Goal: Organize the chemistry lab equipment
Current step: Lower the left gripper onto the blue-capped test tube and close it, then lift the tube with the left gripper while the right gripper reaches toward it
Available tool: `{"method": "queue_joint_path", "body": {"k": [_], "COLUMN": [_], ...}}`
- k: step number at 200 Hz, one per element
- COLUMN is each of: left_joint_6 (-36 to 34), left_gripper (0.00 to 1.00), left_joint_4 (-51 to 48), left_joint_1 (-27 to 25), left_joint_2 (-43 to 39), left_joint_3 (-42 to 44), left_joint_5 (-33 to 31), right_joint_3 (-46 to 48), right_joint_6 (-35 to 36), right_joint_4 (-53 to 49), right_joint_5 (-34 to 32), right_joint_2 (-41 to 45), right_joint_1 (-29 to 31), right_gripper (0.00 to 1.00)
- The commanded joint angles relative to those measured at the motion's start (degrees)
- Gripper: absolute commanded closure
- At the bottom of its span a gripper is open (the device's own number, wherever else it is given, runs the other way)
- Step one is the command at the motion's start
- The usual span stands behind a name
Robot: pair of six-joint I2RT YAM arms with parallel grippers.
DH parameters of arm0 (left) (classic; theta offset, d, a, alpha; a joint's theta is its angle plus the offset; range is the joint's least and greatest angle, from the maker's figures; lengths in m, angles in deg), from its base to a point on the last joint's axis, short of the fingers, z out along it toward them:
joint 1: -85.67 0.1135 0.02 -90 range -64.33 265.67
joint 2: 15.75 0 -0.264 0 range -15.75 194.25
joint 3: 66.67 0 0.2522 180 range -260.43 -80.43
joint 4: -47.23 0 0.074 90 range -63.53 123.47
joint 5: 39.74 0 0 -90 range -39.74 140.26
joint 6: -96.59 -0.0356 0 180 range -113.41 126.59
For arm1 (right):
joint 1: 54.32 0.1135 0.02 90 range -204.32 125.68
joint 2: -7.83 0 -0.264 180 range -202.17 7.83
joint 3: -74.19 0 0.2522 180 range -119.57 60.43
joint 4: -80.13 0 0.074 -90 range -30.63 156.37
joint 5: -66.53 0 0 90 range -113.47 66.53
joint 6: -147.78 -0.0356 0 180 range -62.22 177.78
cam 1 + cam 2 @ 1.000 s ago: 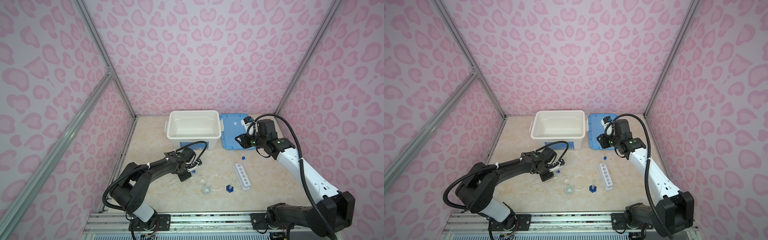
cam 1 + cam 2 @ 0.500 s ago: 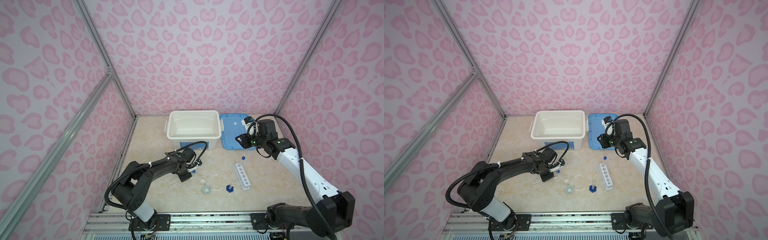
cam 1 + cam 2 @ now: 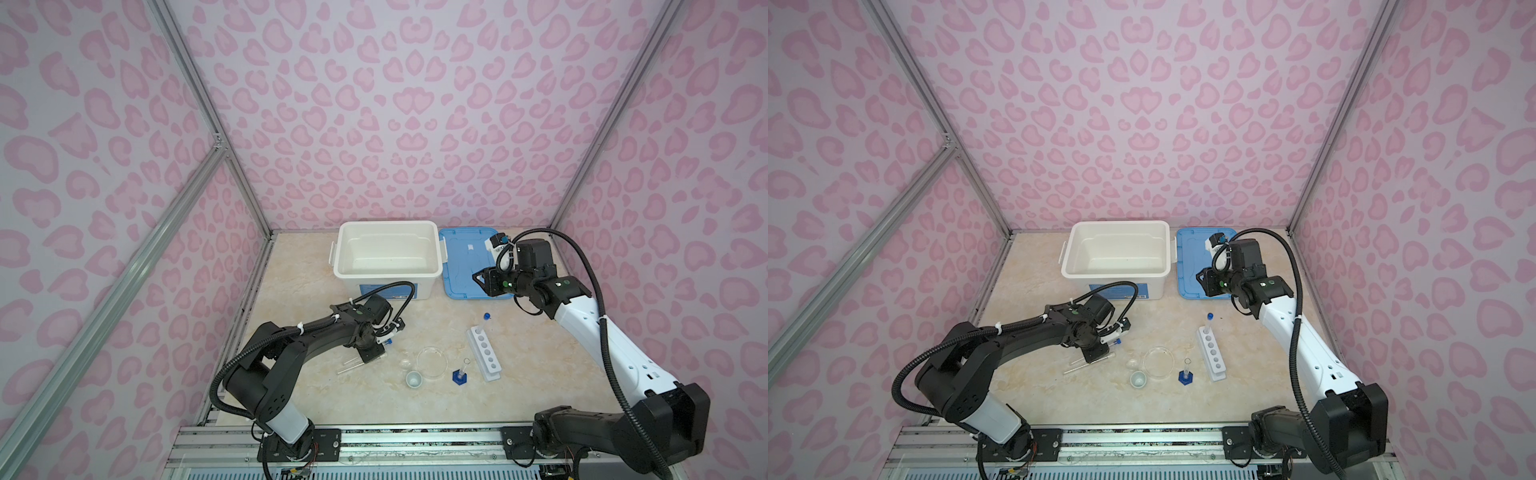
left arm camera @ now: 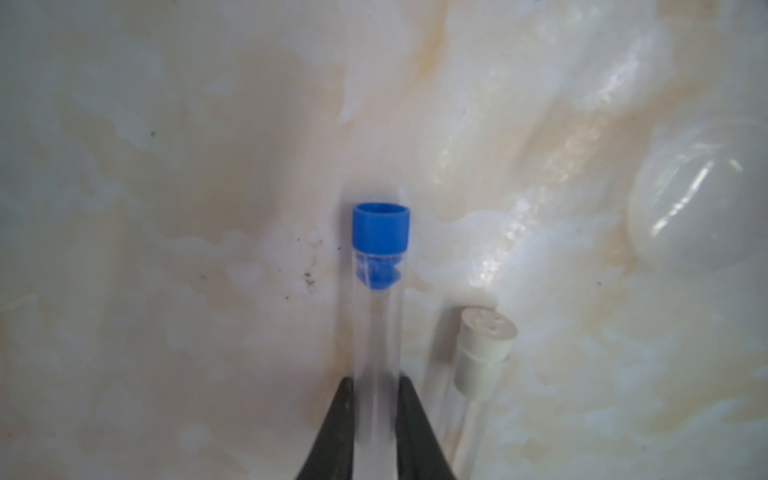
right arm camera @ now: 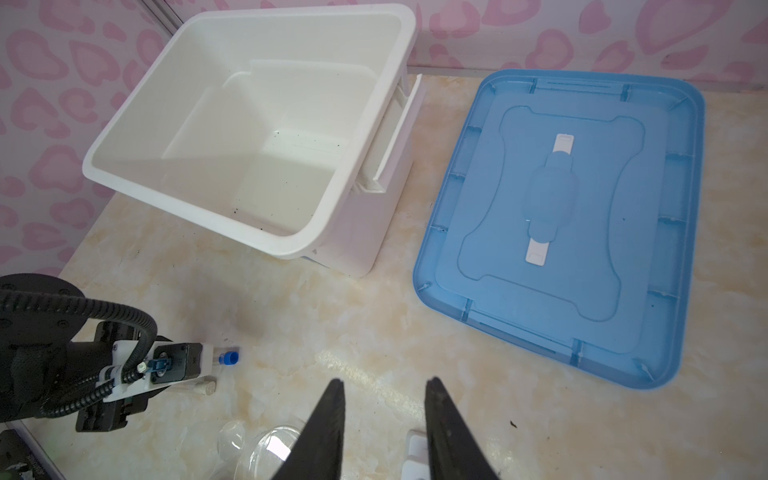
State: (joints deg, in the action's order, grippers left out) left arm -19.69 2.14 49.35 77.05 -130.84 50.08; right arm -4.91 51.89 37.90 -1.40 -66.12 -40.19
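My left gripper (image 4: 376, 386) is shut on a clear test tube with a blue cap (image 4: 380, 232), which lies on the marble table; its fingers press the glass from both sides. A second tube with a white stopper (image 4: 484, 345) lies right beside it. Both top views show that gripper (image 3: 372, 354) (image 3: 1096, 355) low over the tubes. The white six-hole rack (image 3: 483, 353) holds one blue-capped tube (image 3: 486, 316). The clear round dish (image 3: 431, 362), the tiny white cup (image 3: 414, 379) and the blue-based cylinder (image 3: 459, 375) stand near it. My right gripper (image 5: 384, 386) hangs open and holds nothing.
The large white bin (image 3: 345, 249) stands open at the back with nothing in it. Its blue lid (image 3: 461, 262) lies flat to its right, under my right gripper (image 3: 477, 279). A small clear dome (image 3: 406, 364) sits beside the dish.
My left gripper's jaws have come together onto the blue-capped tube. The right arm and the other items have not moved.
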Motion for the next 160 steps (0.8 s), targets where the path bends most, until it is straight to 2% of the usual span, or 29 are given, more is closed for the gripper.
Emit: {"method": "queue_joint_path", "body": {"k": [1,61,87,130,160], "left_joint_6": [0.79,1.67,1.93,3.26,5.33], "left_gripper": [0.82,0.82,0.81,0.82,0.82], "left_joint_4": [0.96,2.04,3.05,9.04,14.03], "left_joint_1": [0.48,2.63,2.91,3.96,4.39], "left_joint_2": [-1.7,-10.32,-14.5,-22.04,-26.24], "left_joint_3": [-0.56,-2.14,-2.8,-1.78,-0.1], "left_joint_5": [1.51,4.73,6.02,9.53,13.72], "right_joint_3": [-0.16,-3.12,-5.05,-9.0,-12.01], "right_joint_6": [-0.5,0.88,1.64,5.65,6.77], "right_joint_4": [0.39,-3.61,-6.13,-15.12,-18.38], "right_joint_5": [0.23,1.57,4.19,4.92,6.88], "right_joint_2": [0.22,-1.28,-1.45,-3.39,-4.26], "right_joint_1": [0.04,2.06,3.38,8.7,14.86], "right_gripper": [0.66,0.66,0.65,0.64,0.63]}}
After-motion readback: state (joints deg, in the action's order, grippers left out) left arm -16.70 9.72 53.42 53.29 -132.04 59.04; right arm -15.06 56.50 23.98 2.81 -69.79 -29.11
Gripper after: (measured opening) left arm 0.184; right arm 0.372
